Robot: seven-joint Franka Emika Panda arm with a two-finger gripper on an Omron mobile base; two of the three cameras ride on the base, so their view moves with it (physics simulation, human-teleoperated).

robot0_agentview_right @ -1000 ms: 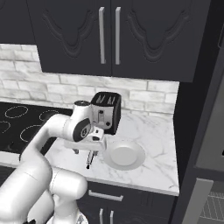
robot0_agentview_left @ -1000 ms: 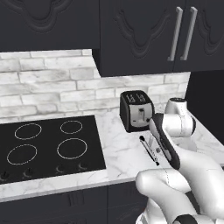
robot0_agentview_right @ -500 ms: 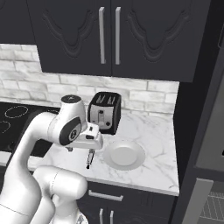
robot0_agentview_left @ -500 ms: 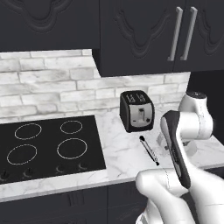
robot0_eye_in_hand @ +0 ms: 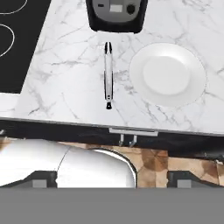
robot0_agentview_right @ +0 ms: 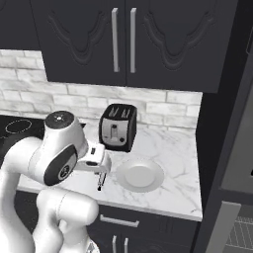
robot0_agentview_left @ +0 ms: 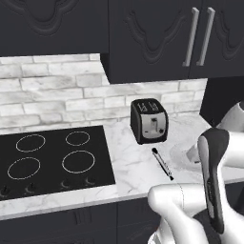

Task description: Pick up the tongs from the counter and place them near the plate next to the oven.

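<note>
My pincer (robot0_eye_in_hand: 112, 186) is wide open, holding nothing. The slim silver-metal tongs (robot0_eye_in_hand: 108, 75) lie on the white marble counter (robot0_eye_in_hand: 65, 78) just beside the pale round plate (robot0_eye_in_hand: 168, 74).

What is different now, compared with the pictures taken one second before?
The arm drew back toward the base, lifting the open hand away from the tongs, which it has let go. The tongs lie flat on the counter, between the oven and the plate, beside the plate without touching. The plate and toaster did not move.
</note>
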